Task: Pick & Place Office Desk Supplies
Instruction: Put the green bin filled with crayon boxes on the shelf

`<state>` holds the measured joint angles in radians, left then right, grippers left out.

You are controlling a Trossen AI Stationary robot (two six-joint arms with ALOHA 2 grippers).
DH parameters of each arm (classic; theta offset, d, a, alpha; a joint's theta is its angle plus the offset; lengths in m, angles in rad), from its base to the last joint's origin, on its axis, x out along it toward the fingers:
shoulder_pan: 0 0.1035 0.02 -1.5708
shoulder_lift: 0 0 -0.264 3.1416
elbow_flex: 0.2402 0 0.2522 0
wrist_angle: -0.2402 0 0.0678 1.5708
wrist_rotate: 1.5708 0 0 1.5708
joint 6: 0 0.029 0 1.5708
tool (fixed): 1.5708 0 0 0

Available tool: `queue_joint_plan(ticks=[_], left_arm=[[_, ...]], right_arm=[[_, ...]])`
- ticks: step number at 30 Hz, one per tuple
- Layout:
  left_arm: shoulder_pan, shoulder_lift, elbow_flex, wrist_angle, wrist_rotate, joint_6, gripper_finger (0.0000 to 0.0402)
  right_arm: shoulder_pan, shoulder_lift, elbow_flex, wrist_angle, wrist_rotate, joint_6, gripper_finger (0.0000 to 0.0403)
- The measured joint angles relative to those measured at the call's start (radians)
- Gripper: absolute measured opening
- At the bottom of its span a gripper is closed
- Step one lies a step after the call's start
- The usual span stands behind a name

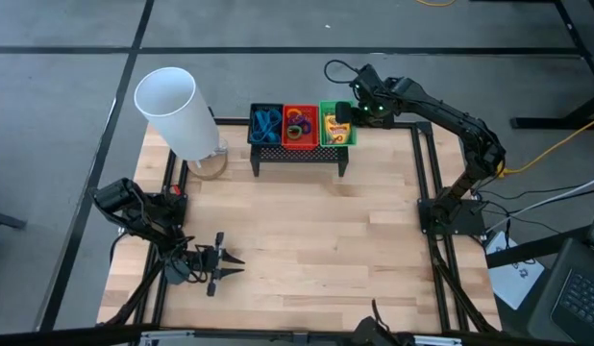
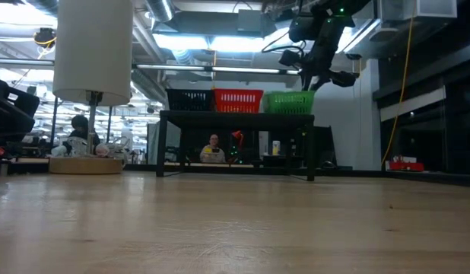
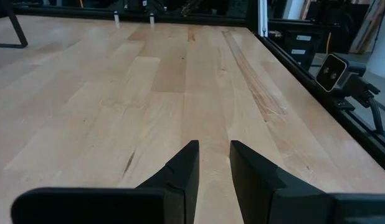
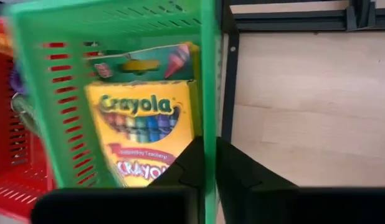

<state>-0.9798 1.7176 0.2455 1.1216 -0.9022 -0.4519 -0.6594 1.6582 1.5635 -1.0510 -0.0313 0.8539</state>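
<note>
Two arms are showing on my feed, and nearest to me the left end effector is hovering low over the near-left part of the wooden counter, its fingers standing a little apart with bare wood showing in the gap and nothing between them. Past it, across open boards, I am seeing the wide black mesh stand sitting at the far edge of the counter, with the big white cylinder leaning on its round base just to the left of the stand. Three small mesh baskets are sitting side by side on top of the stand: the black basket holding a blue item, the red basket holding purple and orange loops, and the green basket holding a yellow-and-green crayon box. Farthest out, the right end effector is hanging over the green basket's right-hand wall; in its wrist view the two dark fingers are sitting on either side of that green wall with very little gap, though I cannot tell whether they are actually pinching it. Beyond the counter, a person is sitting in the room behind.
</note>
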Motion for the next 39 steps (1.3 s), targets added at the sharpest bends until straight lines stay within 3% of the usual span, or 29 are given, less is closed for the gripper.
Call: queue_joint_plan(ticks=[17, 39], left_arm=[[0.0, 0.0, 0.0, -0.004, 0.007, -0.008, 0.0088], [0.0, 0.0, 0.0, -0.005, 0.007, -0.01, 0.0088]], right_arm=[[0.0, -0.001, 0.0, 0.005, 0.012, 0.001, 0.0137], [0.007, -0.001, 0.0, 0.036, 0.016, -0.034, 0.0144]])
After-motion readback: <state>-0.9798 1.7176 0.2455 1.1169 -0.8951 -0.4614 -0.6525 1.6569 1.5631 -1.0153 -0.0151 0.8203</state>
